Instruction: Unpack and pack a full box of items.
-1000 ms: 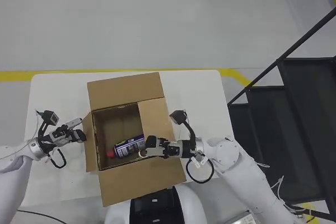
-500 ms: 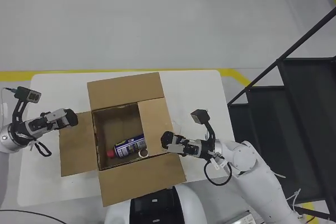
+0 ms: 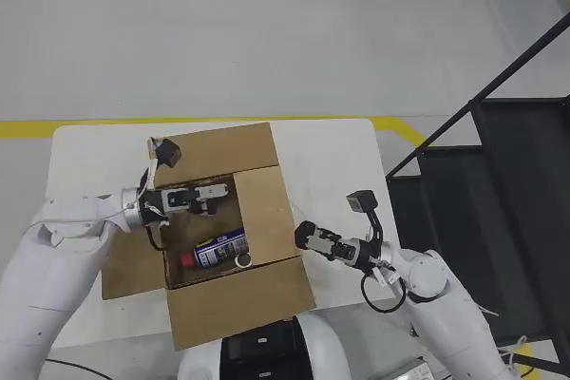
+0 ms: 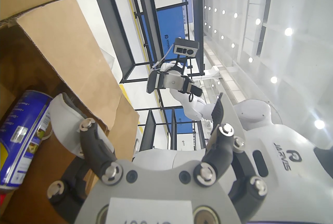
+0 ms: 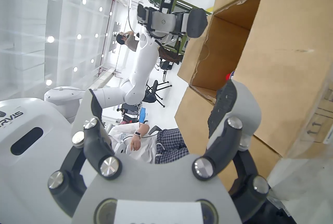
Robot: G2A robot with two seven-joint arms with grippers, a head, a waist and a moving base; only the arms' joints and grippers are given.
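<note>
An open cardboard box [image 3: 266,214] stands on the white table [image 3: 332,161] with all its flaps but the right one folded out. Inside it a blue can [image 3: 220,249] with a red cap lies on its side; the can [image 4: 20,139] is also in the left wrist view. My left gripper [image 3: 217,191] hangs open over the far part of the box's opening, above the can, holding nothing. In its own view the left gripper [image 4: 141,113] has its jaws wide apart. My right gripper [image 3: 302,234] is open and empty just outside the right flap. The right gripper [image 5: 160,105] faces the box [image 5: 286,53].
A black metal stair frame [image 3: 494,190] stands right of the table. A yellow floor line [image 3: 76,126] runs behind the table. The box's near flap [image 3: 237,304] reaches the table's front edge. Bare table lies right of the box.
The left flap went from upright to flat. My left gripper swung from left of the box to over its opening. My right gripper drew back from over the box, away from the can.
</note>
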